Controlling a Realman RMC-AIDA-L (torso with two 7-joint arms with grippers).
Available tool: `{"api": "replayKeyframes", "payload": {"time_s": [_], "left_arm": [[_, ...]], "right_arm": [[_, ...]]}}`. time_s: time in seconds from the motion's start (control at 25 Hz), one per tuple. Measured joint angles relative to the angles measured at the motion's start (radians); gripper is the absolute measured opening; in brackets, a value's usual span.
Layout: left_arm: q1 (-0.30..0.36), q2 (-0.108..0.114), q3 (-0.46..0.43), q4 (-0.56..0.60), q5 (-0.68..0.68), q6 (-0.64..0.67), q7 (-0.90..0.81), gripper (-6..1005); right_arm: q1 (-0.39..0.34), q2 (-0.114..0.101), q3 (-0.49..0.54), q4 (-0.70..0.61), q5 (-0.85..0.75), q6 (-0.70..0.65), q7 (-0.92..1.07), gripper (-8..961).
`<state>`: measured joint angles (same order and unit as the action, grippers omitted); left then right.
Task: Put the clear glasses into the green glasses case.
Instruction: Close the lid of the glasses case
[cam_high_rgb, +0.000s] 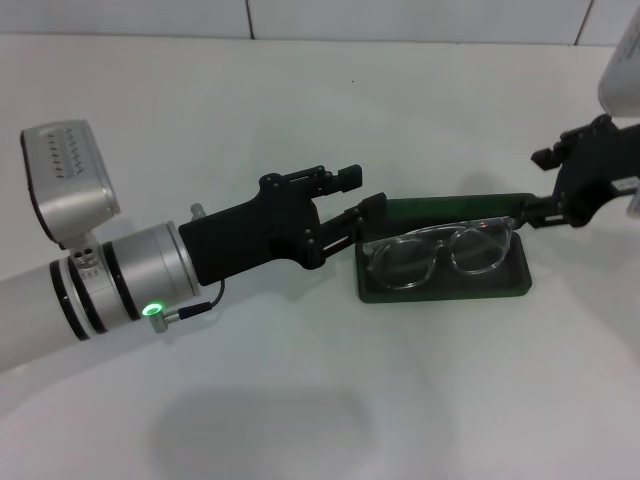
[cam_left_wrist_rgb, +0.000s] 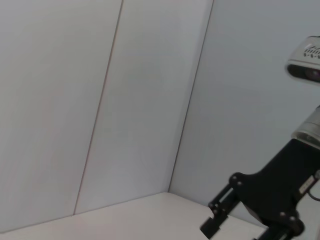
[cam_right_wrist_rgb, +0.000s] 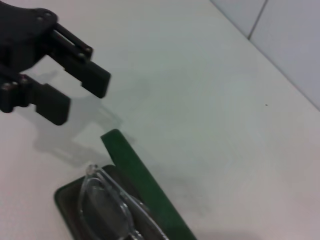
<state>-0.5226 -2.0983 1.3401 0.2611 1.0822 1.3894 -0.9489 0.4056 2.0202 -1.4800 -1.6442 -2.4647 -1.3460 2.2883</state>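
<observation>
The clear glasses (cam_high_rgb: 440, 255) lie inside the green glasses case (cam_high_rgb: 443, 288), lenses facing up, resting on the dark lining of its lower half; the case sits open on the white surface (cam_high_rgb: 300, 400), its lid (cam_high_rgb: 450, 208) standing up along the far edge. In the right wrist view the same glasses (cam_right_wrist_rgb: 107, 210) show in the tray with the green lid (cam_right_wrist_rgb: 142, 185) raised edge-on beside them. At the case's left end, the left claw (cam_high_rgb: 365, 192) hovers with its two fingers spread apart and nothing between them, the lower finger close to the lid's corner; whether it touches the lid cannot be told. The right wrist view shows that claw (cam_right_wrist_rgb: 82, 92) parted and clear of the case. At the case's right end the right claw (cam_high_rgb: 545, 190) reaches toward the other corner of the lid; its fingers are parted, not clenched. By my judgement the placing itself looks done, since the glasses sit within the tray, and the step in hand is either withdrawing or shutting the lid. Closing it would call for a gentle push on the lid's upper edge, folding it forward over the lenses without catching the frame, which seems to rise a little above the tray rim. Count: one pair of glasses, one case, two claws.
</observation>
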Motion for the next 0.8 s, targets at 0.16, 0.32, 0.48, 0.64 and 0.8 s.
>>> {"api": "replayKeyframes", "payload": {"time_s": [0.16,0.32,0.48,0.64,0.8], "left_arm": [[0.004,0.000,-0.002,-0.003,-0.001,0.001,0.000,494],[0.010,0.002,-0.005,-0.004,-0.033,0.002,-0.001,494],[0.021,0.004,-0.006,-0.005,-0.117,0.002,0.005,495],[0.050,0.005,-0.006,0.003,-0.192,0.002,0.014,495],[0.060,0.008,-0.015,0.004,-0.210,0.002,0.011,495]], "right_arm": [[-0.035,0.000,0.004,-0.023,0.070,-0.053,-0.043,587],[-0.064,-0.002,0.039,-0.019,0.251,-0.178,-0.182,587],[-0.119,0.001,0.042,0.045,0.349,-0.192,-0.319,587],[-0.167,0.001,0.013,0.171,0.465,-0.083,-0.463,586],[-0.172,0.001,-0.014,0.318,0.556,0.040,-0.563,586]]}}
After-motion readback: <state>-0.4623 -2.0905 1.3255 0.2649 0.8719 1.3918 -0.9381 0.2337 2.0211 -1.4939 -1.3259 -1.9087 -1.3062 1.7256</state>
